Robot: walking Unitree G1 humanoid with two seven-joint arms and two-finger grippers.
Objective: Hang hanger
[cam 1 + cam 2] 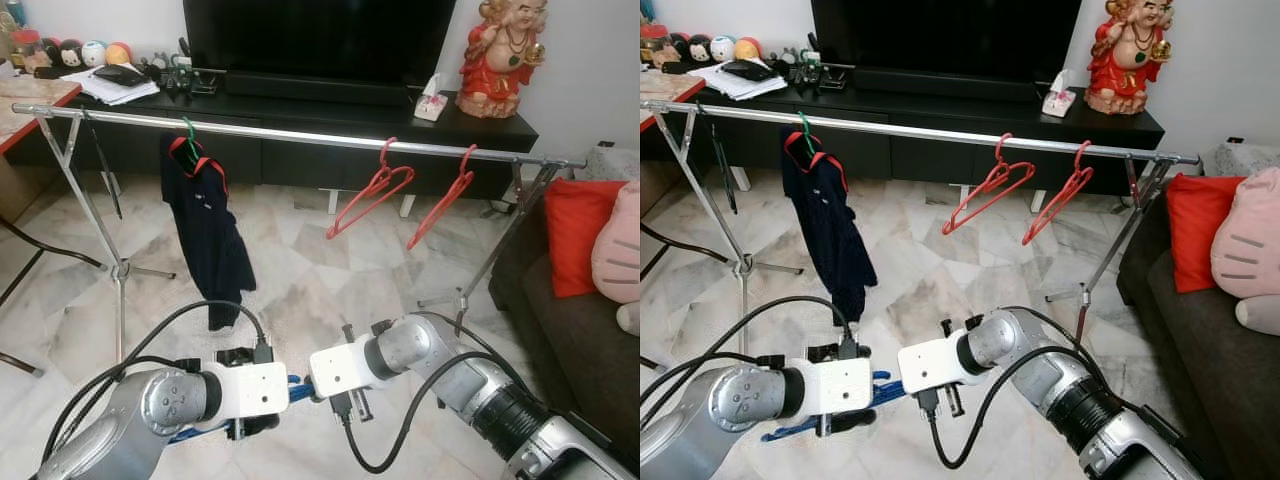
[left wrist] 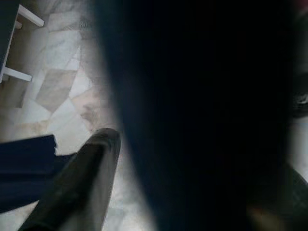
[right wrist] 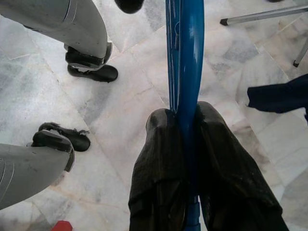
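— Blue hanger [image 3: 185, 72] sits closest, low in front of the robot's chest, with the right gripper [image 3: 185, 144] pinching it. How firm does that hold look?

— Firm enough: in the right wrist view both black fingers [image 3: 161, 159] press flat against the blue bar from either side, no gap showing. From the head views a short blue piece pokes out between the two wrists, just under the left gripper [image 1: 262, 408].

— Does the left one have it too?

— I cannot tell. The left wrist view is mostly dark, with one finger [image 2: 91, 178] and a bit of floor [image 2: 62, 91] visible. The two arms are tucked close together, which I'd judge is how you carry something while lining up, or pass it across.

— And where should it go?

— On the silver rail [image 1: 300, 132] of the clothes rack, well ahead of the arms and higher up. A dark shirt [image 1: 205, 230] hangs on a green hanger [image 1: 188, 132] toward the left, and two red hangers [image 1: 395, 195] hang toward the right. The bare stretch between the shirt and the red pair looks like the easiest spot.

— So the hang is not yet done?

— No; by my reading the lift to the rail remains.
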